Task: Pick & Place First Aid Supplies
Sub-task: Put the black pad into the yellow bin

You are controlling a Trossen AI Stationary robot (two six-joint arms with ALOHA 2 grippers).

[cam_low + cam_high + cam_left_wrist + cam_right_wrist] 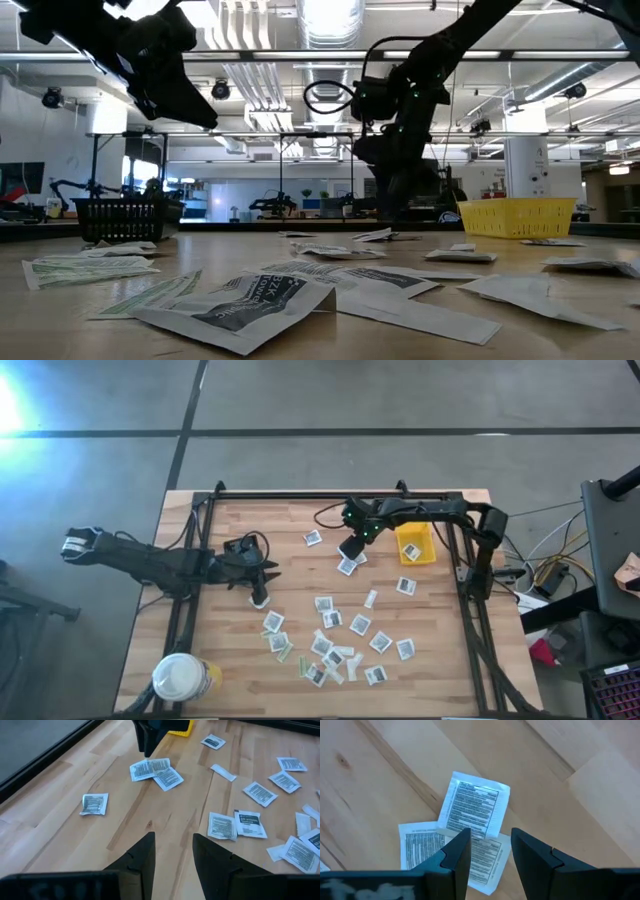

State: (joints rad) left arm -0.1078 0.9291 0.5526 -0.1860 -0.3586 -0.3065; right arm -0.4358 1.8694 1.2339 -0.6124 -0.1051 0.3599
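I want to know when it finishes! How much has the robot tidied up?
Done: one white square packet lies in the small yellow plastic bin. In hand: nothing yet; the right pincer hangs open over three overlapping packets. Left: roughly two dozen packets scattered on the wooden table.

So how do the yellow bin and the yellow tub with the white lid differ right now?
The yellow bin is rectangular, open-topped and holds a packet; the tub is round and lidded. The bin sits at the table's far right, the tub at its near-left corner. Both are yellow.
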